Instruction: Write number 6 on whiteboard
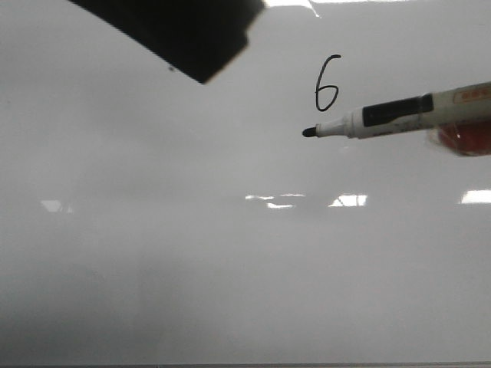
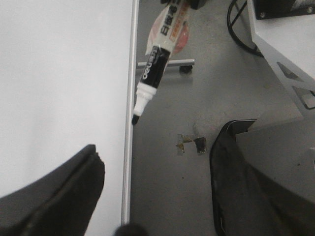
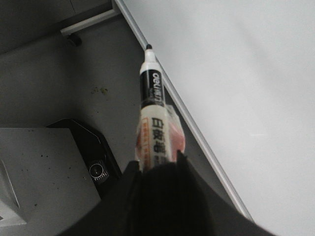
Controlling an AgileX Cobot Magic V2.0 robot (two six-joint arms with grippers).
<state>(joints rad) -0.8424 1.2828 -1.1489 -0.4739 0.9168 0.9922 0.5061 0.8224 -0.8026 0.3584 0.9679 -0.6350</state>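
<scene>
The whiteboard (image 1: 153, 230) fills the front view, and a thin black number 6 (image 1: 326, 83) stands on it at the upper right. A white marker with a black band (image 1: 399, 113) reaches in from the right, its black tip (image 1: 308, 132) just below and left of the 6. My right gripper (image 3: 160, 169) is shut on the marker (image 3: 151, 98), whose barrel carries an orange-red wrap. The tip points past the whiteboard's metal edge (image 3: 197, 132). My left gripper (image 2: 157, 196) is open and holds nothing; it straddles the board's edge (image 2: 129, 123), with the marker (image 2: 157, 59) ahead of it.
Grey floor lies beyond the board's edge, with a small scrap of debris (image 2: 189, 144) and a wheeled stand foot (image 2: 185, 69). A white frame (image 2: 280, 44) stands at one side. A grey box (image 3: 39, 172) and a black device with a dial (image 3: 97, 169) sit near the right arm.
</scene>
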